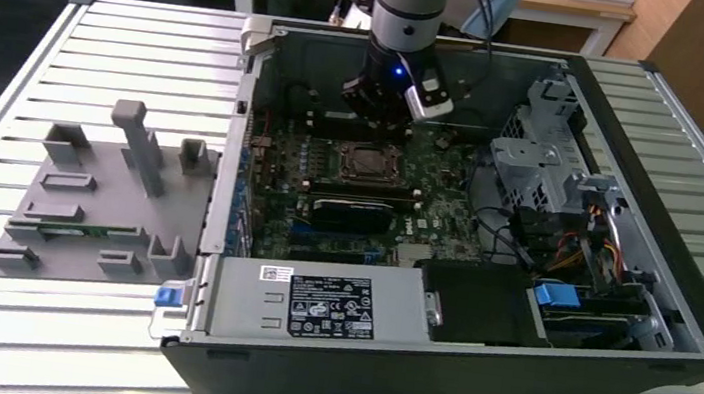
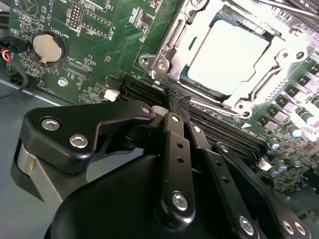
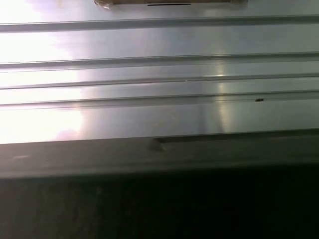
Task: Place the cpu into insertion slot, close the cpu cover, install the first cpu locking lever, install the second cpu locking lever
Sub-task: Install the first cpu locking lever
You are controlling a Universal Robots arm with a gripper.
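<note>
1. A grey fixture block [image 1: 111,193] with upright posts lies on the slatted metal table [image 1: 15,95], on the side toward the exterior view's left, just beside the open computer case [image 1: 465,372]
2. Inside the case the green motherboard [image 1: 328,169] lies flat; a round coin battery [image 2: 46,47] sits in its holder on the board in the second wrist view
3. The cpu [image 2: 229,55] sits in the insertion slot [image 1: 367,163] near the middle of the board, its pale metal face showing through the window of the cpu cover [image 2: 279,57], which lies closed down over it
4. A thin locking lever [image 2: 219,107] runs along the socket edge nearest the gripper; whether it is latched I cannot tell
5. Long black memory slots [image 2: 224,132] lie just beside that socket edge
6. The gripper [image 1: 383,110] hangs over the board at the far edge of the socket, toward the case's back wall; its black fingers [image 2: 177,107] come together at the tips with nothing between them, close above the memory slots
7. A drive cage [image 1: 537,169] and cables [image 1: 586,256] fill the case side toward the exterior view's right
</note>
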